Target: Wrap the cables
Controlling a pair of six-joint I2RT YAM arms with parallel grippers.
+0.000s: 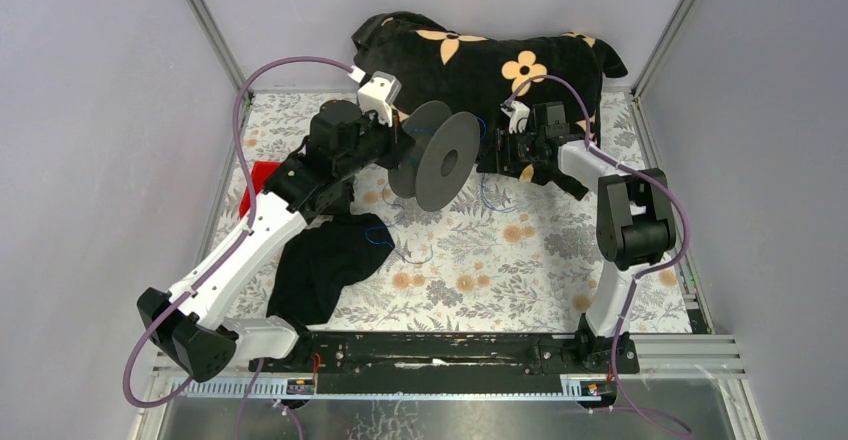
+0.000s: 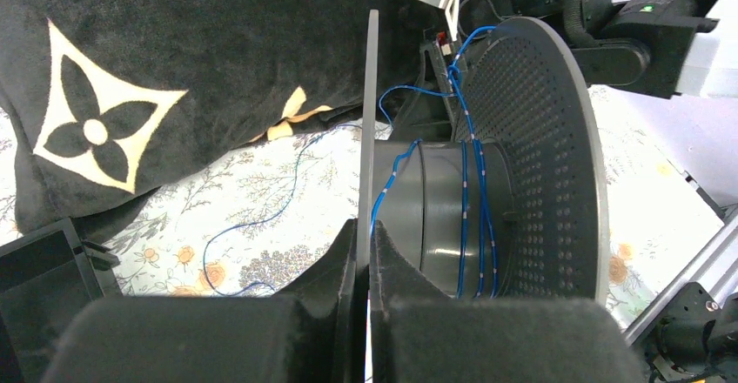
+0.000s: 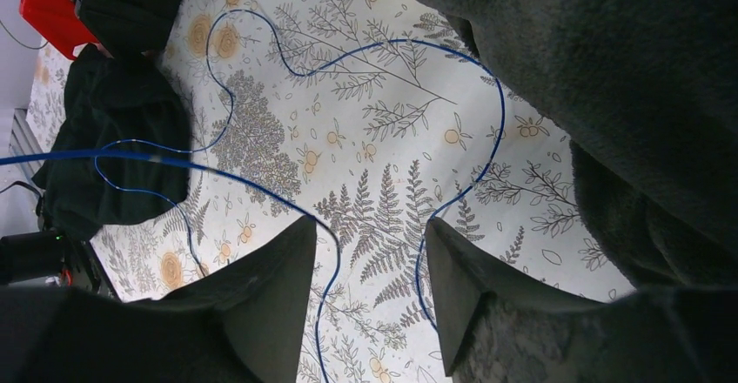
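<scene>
Nearest the arm bases a crumpled black cloth (image 1: 318, 260) lies on the flowered table cover (image 1: 520, 260). Loose loops of the blue cables (image 3: 87, 152) trail across the cover beside it, and one strand passes through the gap of the right gripper (image 3: 370, 226), whose jaws stand wide apart, pinching nothing. Farther back the left gripper (image 2: 364, 235) is clamped on the thin edge of one flange of the black spool (image 1: 440, 155), which has a few cable turns round its hub, and a black blanket with tan flowers (image 1: 470, 55) lies beyond.
</scene>
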